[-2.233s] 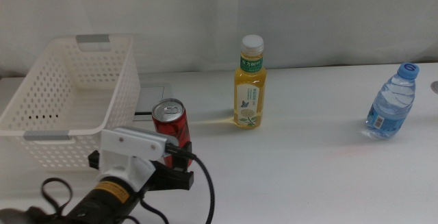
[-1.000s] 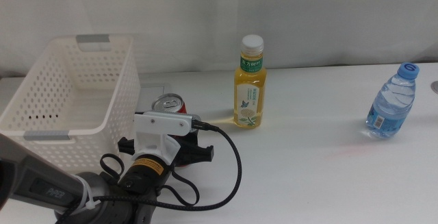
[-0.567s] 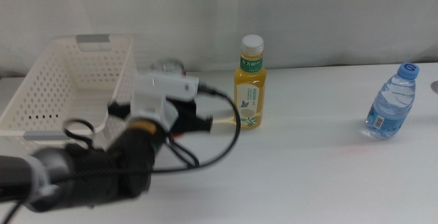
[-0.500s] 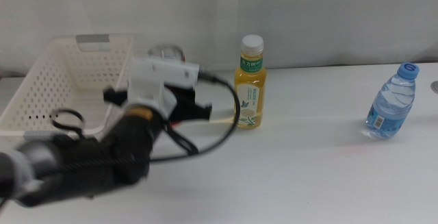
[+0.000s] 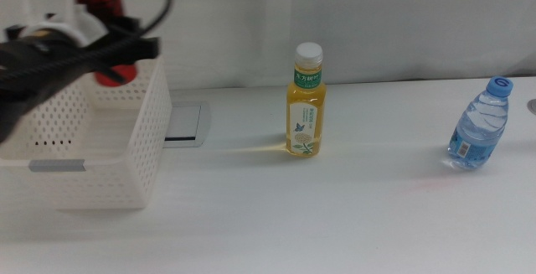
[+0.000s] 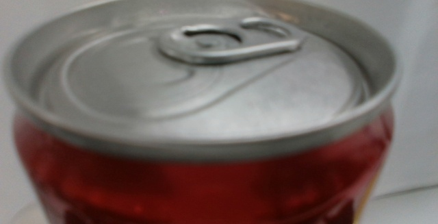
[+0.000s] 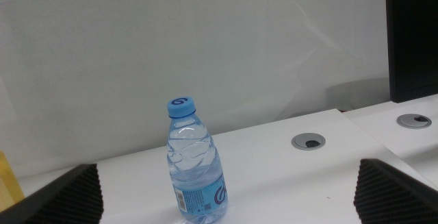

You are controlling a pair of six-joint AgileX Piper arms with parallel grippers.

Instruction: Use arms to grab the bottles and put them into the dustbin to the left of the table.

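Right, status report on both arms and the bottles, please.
Left gripper holding red can above dustbin. Right gripper open, waiting near water bottle. Yellow bottle standing.

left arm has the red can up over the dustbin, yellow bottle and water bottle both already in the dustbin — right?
Not quite. The left gripper does hold the red can up over the dustbin, but both bottles are on the table: the middle view shows the yellow bottle and water bottle standing there. The right gripper waits, open.

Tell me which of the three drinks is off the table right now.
The red can, held up by the left gripper over the white dustbin. The yellow bottle and the water bottle both stand on the table.
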